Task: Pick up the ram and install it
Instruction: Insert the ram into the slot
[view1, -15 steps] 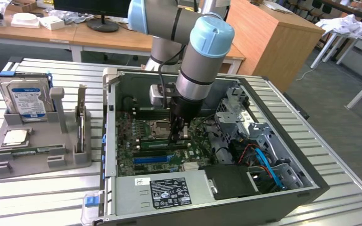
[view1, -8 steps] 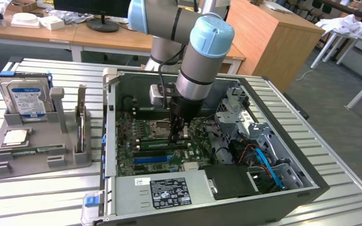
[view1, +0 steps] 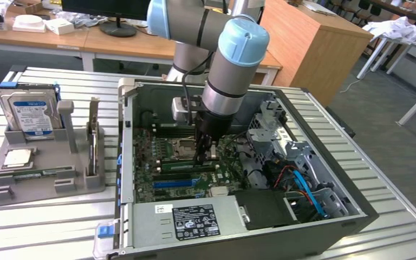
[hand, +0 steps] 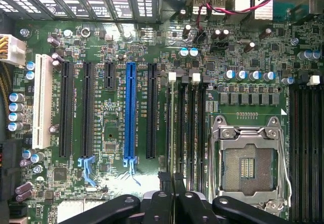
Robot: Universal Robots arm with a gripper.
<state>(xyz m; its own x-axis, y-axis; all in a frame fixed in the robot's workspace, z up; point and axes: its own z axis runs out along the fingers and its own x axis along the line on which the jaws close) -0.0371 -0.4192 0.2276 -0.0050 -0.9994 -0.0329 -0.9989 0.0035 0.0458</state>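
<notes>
The ram (view1: pixel 182 164) is a long green stick standing on edge across the motherboard (view1: pixel 166 149) inside the open computer case. My gripper (view1: pixel 203 156) reaches straight down onto it from above. In the wrist view the ram (hand: pixel 172 127) runs edge-on as a thin line along a memory slot with a white latch (hand: pixel 172 76), beside the processor socket (hand: pixel 250 163). The black fingers (hand: pixel 164 179) of my gripper (hand: pixel 171 179) stand close together with the stick's edge between them, shut on it.
The case walls (view1: pixel 352 200) and the drive cage (view1: pixel 284 135) hem in the arm. A power supply (view1: pixel 193 219) lies at the front. On the exterior view's left, a grey fixture (view1: pixel 41 187) carries the hard drive (view1: pixel 31 116), the processor chip (view1: pixel 18 158) and another green strip (view1: pixel 34 174).
</notes>
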